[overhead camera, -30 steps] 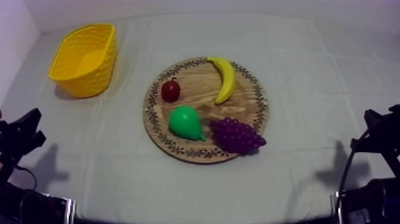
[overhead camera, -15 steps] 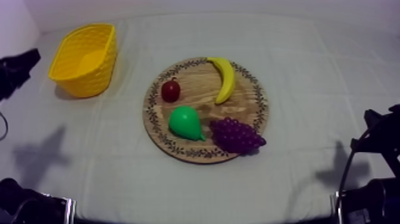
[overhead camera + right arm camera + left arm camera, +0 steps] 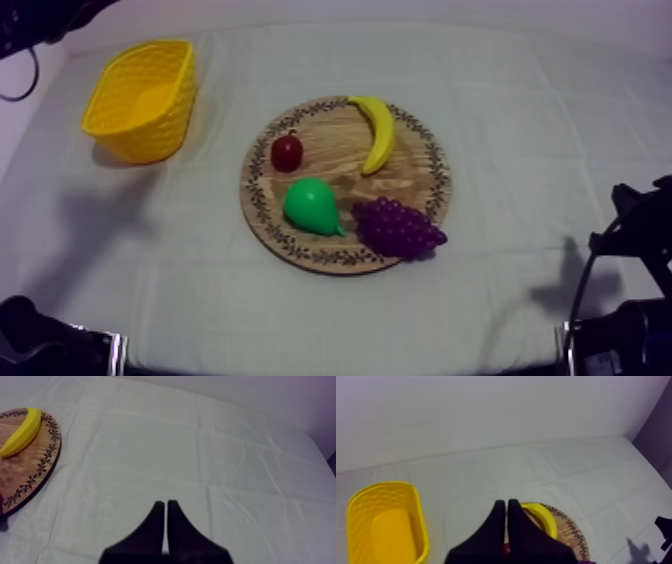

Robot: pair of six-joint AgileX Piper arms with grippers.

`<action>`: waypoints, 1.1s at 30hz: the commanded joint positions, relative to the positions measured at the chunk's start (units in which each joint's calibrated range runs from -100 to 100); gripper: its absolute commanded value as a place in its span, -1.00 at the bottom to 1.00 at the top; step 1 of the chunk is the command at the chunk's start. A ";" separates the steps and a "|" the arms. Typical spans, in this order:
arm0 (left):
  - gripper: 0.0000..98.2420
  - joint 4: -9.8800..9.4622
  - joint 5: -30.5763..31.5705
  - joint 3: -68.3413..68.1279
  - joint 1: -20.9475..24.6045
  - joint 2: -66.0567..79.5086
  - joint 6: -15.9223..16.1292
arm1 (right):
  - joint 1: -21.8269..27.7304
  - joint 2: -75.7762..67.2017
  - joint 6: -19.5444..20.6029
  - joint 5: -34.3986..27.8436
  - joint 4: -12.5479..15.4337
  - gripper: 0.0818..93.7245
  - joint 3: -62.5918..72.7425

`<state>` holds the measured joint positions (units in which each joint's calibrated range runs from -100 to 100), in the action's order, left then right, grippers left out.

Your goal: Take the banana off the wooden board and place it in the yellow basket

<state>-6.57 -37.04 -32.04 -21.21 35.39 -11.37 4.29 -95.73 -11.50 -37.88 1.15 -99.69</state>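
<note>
Top view: the banana (image 3: pixel 378 132) lies untouched at the far edge of the wooden board (image 3: pixel 340 165), well apart from the yellow basket (image 3: pixel 150 140); left jaws, pressed together, aim toward the banana, presumably as the basket-side arm, while right jaws, also pressed together, idle over bare tabletop (image 3: pixel 540 120).

Left gripper (image 3: pixel 506 502) held high w/ fingers pressed together (a narrow wedge); right gripper (image 3: pixel 166 503) low, likewise closed.
</note>
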 commanded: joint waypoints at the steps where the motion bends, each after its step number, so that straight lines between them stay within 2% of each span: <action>1: -1.00 -0.12 -0.36 3.54 -1.18 -4.07 -0.69 | 0.00 -0.02 0.00 -0.02 -0.01 -0.99 0.03; 11: -0.99 -0.17 0.14 8.04 -3.29 -16.97 -4.98 | 0.00 -0.02 0.00 -0.02 -0.01 -0.99 0.03; 23: -0.98 -0.09 1.65 11.27 -6.13 -28.43 -8.13 | 0.00 -0.02 0.00 -0.02 -0.01 -0.99 0.03; 29: -0.98 0.54 -4.62 17.03 -6.75 -34.08 -9.19 | 0.00 -0.02 0.00 -0.02 -0.01 -0.99 0.03; 33: -0.98 2.70 -7.28 20.79 -6.93 -37.53 -7.50 | 0.00 -0.02 0.00 -0.02 -0.01 -0.99 0.03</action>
<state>-4.49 -43.59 -12.43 -28.13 -1.10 -19.61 4.29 -95.73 -11.51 -37.88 1.15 -99.69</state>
